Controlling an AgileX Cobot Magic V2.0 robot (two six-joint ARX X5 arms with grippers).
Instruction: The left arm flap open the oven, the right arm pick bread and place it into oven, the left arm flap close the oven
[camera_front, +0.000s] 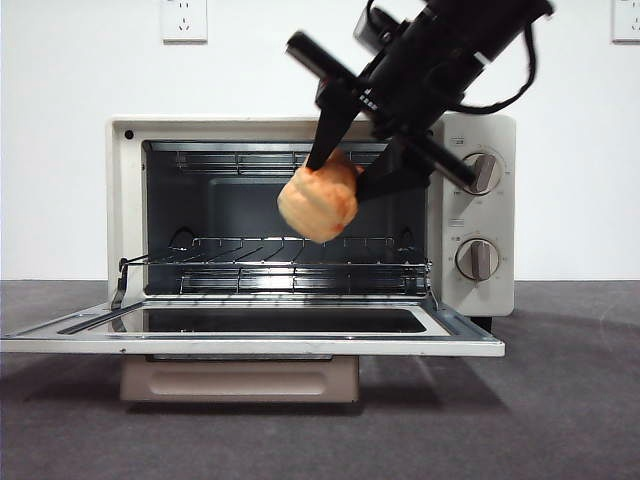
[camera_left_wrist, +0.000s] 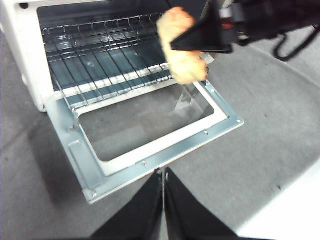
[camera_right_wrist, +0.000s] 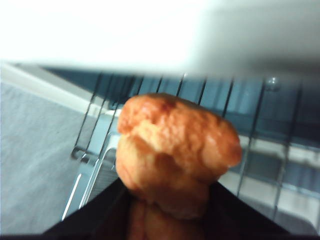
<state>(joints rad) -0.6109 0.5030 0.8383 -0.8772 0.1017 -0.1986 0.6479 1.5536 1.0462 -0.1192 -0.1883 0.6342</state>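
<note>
Right gripper (camera_front: 345, 170) clamped on bread (camera_front: 318, 203), held in the air at the mouth of the oven (camera_front: 480, 215), above the rack (camera_front: 270, 262) and open door (camera_front: 250, 335). Left gripper (camera_left_wrist: 163, 200) closed, empty, off the door's edge.

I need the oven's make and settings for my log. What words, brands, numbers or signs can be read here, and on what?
None can be read.
Oven: no brand name legible in any view.
Small print above the upper knob and above the lower knob: too small to read.
Small white mark on the right gripper, which holds the bread: too small to read.
</note>
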